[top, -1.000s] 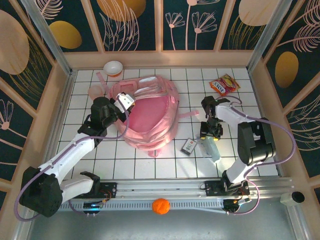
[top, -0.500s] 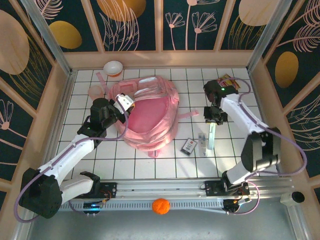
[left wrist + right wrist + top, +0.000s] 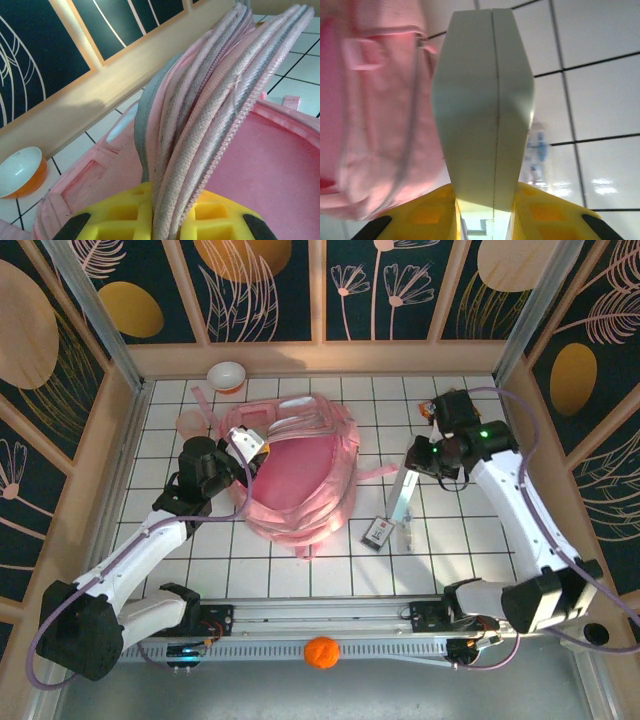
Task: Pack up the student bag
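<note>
Pinching student bag (image 3: 300, 480) rim, pale case (image 3: 403, 498) held alongside

Pale case (image 3: 403, 497) aloft in right end effector (image 3: 416, 462), nearer student bag (image 3: 300, 475)

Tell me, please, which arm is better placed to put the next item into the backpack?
Right. The right gripper holds a pale box raised beside the student bag, while the left gripper is clamped on the bag's zipper edge, propping it open.
</note>
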